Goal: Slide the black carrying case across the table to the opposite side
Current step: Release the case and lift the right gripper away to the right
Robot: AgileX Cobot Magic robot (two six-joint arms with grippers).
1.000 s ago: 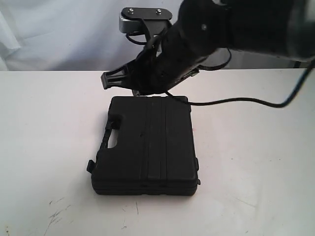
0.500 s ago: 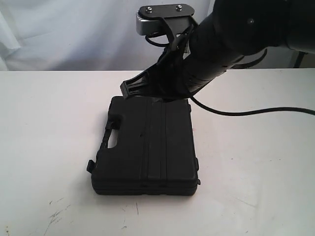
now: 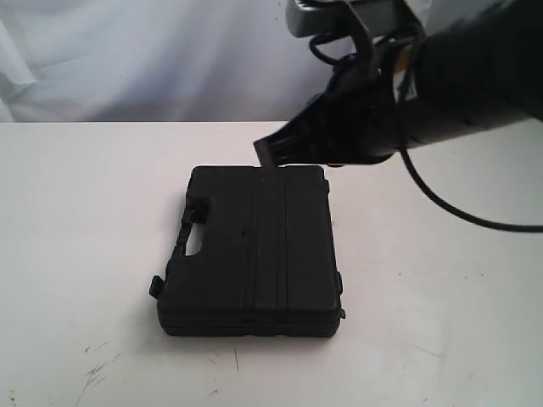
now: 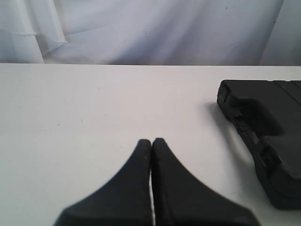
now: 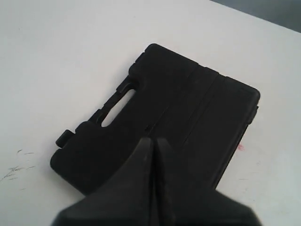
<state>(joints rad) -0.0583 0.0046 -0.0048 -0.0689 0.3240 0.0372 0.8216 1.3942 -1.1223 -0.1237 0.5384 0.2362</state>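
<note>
The black carrying case (image 3: pixel 254 250) lies flat on the white table (image 3: pixel 76 212), its handle on the left side. My right gripper (image 3: pixel 270 151) is shut and empty. It hangs well above the case, apart from it. In the right wrist view its closed tips (image 5: pixel 154 140) point down at the case (image 5: pixel 174 108). My left gripper (image 4: pixel 151 141) is shut with nothing in it, well above bare table (image 4: pixel 94 103), and the case (image 4: pixel 263 127) lies off to one side of it. The exterior view does not show the left gripper.
A white cloth backdrop (image 3: pixel 127 59) hangs behind the table's far edge. A black cable (image 3: pixel 458 212) trails from the right arm over the table. Dark scuff marks (image 3: pixel 97 369) sit near the front left, and a small red spot (image 5: pixel 241 147) lies beside the case.
My right arm has swung up and to the right, away from the case's far edge. The case has not moved.
</note>
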